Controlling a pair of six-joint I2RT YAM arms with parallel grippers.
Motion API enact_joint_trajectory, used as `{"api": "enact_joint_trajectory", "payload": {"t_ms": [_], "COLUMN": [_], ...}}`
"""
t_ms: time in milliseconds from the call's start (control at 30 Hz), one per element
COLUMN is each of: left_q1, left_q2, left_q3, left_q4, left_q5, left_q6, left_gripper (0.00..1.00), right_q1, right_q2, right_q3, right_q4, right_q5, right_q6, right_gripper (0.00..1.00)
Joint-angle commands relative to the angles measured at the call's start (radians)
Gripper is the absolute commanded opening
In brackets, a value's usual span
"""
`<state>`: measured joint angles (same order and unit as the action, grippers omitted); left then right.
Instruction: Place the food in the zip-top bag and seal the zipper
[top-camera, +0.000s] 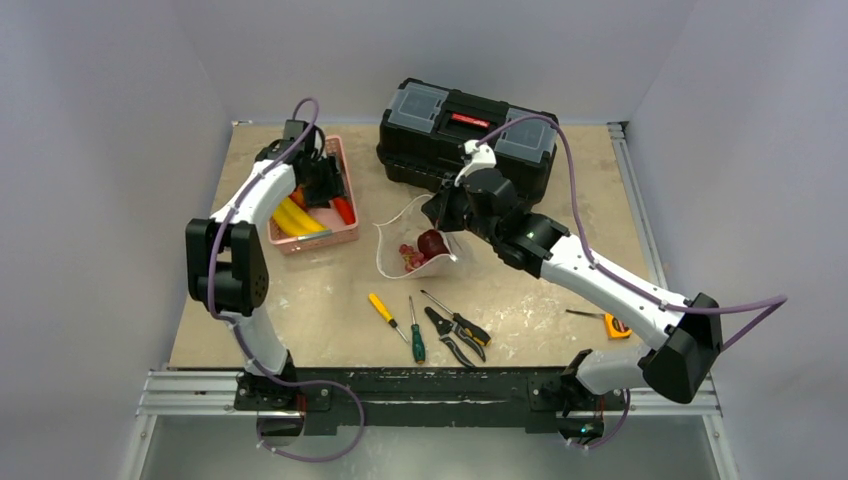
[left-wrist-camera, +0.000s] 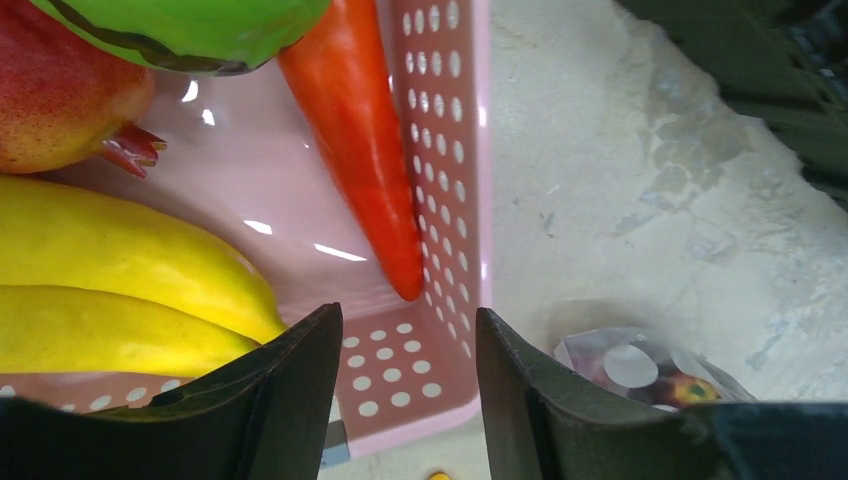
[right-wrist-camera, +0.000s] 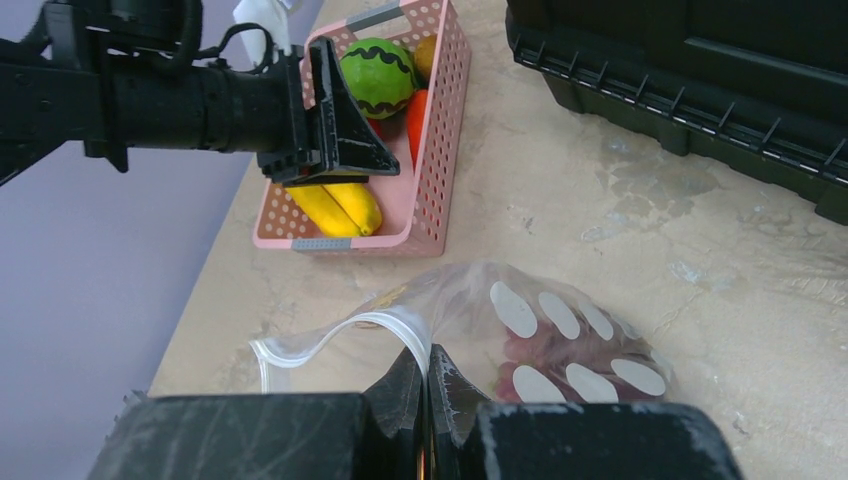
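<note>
The zip-top bag (top-camera: 400, 240) lies mid-table with its mouth held up, and red food (top-camera: 430, 243) lies inside. My right gripper (right-wrist-camera: 428, 368) is shut on the bag's zipper (right-wrist-camera: 330, 338) and lifts that rim. The dotted bag (right-wrist-camera: 560, 320) sags below it. My left gripper (left-wrist-camera: 408, 390) is open and empty. It hovers over the near right corner of the pink basket (left-wrist-camera: 440, 150). The basket holds an orange carrot (left-wrist-camera: 360, 140), yellow bananas (left-wrist-camera: 120, 270), a green striped fruit (left-wrist-camera: 190, 25) and a red fruit (left-wrist-camera: 60, 100). In the top view the left gripper (top-camera: 320, 180) is above the basket (top-camera: 345, 237).
A black toolbox (top-camera: 465, 135) stands at the back, right behind the right gripper. A yellow-handled screwdriver (top-camera: 385, 315), a green-handled screwdriver (top-camera: 416, 338) and pliers (top-camera: 455, 335) lie near the front. A small yellow tool (top-camera: 612, 323) lies at the right.
</note>
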<state>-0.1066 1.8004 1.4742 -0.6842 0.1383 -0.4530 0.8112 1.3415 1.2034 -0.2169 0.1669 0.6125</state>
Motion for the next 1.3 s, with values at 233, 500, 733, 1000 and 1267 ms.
{"api": "enact_joint_trajectory", "payload": {"t_ms": [233,500,733,1000,1267], "left_q1": [0.028,0.028,0.025,-0.008,-0.047], "left_q2": [0.111,0.198,0.223,0.247,0.250], "left_q3": [0.088,0.103,0.090,0.130,0.135], "left_q4": [-0.033,-0.030,-0.015,-0.123,-0.163], "left_q5": [-0.010,-0.013,-0.005,-0.055,-0.134], "left_q6": [-0.019,-0.037,-0.051,-0.147,-0.169], "left_gripper": [0.39,0.43,0.51,0.52,0.50], "right_q1": [0.000,0.000,0.000,0.000,0.000], "right_q2": [-0.043,-0.023,-0.019,-0.015,-0.039], "right_q3": [0.000,0.010,0.008,0.002,-0.011], "right_q4": [0.031,0.036,0.041,0.050,0.054], "right_q5": [0.020,-0.001,-0.006,-0.013,-0.002], "right_q6": [0.001,0.008,0.009,0.016,0.017], "right_gripper": [0.00,0.00,0.00,0.00,0.00]}}
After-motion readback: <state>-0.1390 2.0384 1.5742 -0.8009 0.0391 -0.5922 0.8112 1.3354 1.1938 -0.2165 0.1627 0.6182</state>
